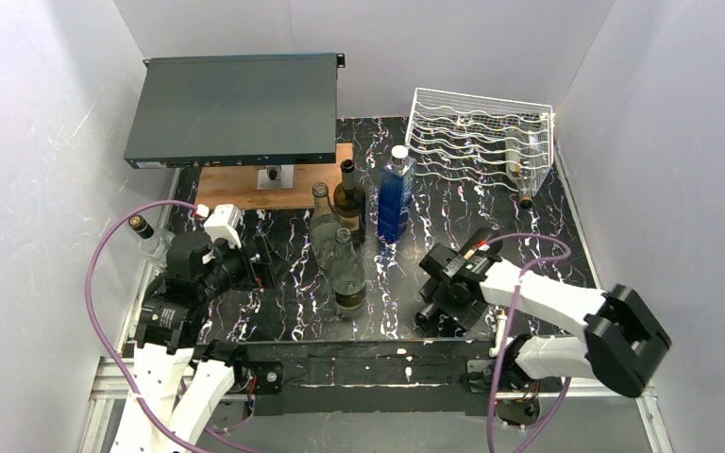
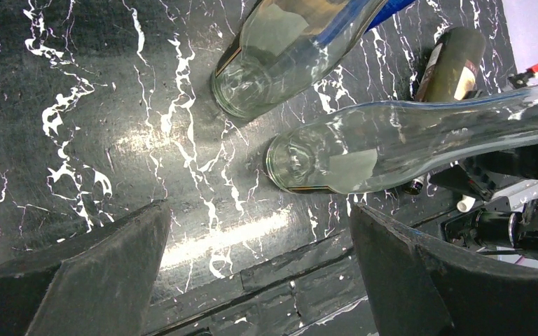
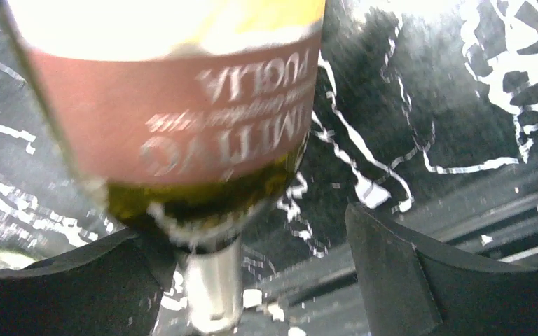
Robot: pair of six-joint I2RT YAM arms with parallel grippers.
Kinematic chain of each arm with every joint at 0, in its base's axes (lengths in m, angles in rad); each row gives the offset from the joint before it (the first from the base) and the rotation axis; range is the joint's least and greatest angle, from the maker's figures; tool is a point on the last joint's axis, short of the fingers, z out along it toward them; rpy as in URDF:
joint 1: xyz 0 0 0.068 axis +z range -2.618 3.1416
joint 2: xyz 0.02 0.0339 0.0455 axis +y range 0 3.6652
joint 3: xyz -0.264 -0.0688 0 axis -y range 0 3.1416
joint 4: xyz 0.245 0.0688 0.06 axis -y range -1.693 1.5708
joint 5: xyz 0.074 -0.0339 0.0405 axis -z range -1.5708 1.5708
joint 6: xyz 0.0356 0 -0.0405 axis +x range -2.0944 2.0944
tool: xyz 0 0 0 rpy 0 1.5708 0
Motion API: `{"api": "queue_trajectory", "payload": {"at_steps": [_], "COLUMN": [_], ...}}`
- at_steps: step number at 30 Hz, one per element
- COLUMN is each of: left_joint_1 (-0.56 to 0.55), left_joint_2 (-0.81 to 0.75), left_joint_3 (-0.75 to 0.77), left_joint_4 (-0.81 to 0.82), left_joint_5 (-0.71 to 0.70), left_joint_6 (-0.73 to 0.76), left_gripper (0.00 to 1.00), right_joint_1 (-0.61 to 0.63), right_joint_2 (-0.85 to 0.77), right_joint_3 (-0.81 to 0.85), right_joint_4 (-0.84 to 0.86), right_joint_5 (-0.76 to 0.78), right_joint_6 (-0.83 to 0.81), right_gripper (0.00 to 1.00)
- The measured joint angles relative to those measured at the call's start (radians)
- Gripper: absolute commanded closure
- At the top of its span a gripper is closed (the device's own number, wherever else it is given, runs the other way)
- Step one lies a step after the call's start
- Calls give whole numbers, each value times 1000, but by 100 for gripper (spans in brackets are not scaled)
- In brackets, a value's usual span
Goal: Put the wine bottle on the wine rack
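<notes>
The wine bottle (image 3: 175,119), olive glass with a pink label, lies on the black marbled table under my right gripper (image 3: 245,224). Its silver-capped neck rests against the left finger, with a wide gap to the right finger; the jaws stand open. From above, the bottle's dark base end (image 1: 479,238) shows behind the right gripper (image 1: 434,297), and its neck end at the gripper's front left. In the left wrist view the same wine bottle (image 2: 455,59) lies beyond two clear bottles. The white wire wine rack (image 1: 481,127) stands at the back right. My left gripper (image 1: 260,264) (image 2: 259,210) hangs open and holds nothing.
A dark bottle (image 1: 349,198), a blue bottle (image 1: 396,193) and two clear bottles (image 1: 324,222) (image 1: 347,274) stand mid-table. One bottle (image 1: 521,175) lies in the rack. A dark flat metal box (image 1: 236,109) rests on a wooden board (image 1: 245,189). Another bottle (image 1: 143,231) leans at the left edge.
</notes>
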Motion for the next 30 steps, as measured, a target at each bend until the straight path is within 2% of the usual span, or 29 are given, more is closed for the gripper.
{"api": "queue_trajectory", "payload": {"at_steps": [3,9,21,27,30], "left_joint_1": [0,0,2,7,10], "left_joint_2": [14,16,18,21,24], "left_joint_3": [0,0,0,0,0], "left_joint_4": [0,0,0,0,0], "left_joint_5": [0,0,0,-1,-1], "left_joint_6": [0,-4,-7,-7,-7], "left_gripper": [1,1,1,1,1], "right_joint_1": [0,2,3,3,3], "right_joint_2": [106,222,165,126,123], "right_joint_3": [8,87,40,6,3], "right_joint_4": [56,51,101,143,156], "right_joint_5": [29,80,96,101,112], "right_joint_6": [-25,-106,-216,-279,-310], "right_gripper": [8,21,43,47,54]}}
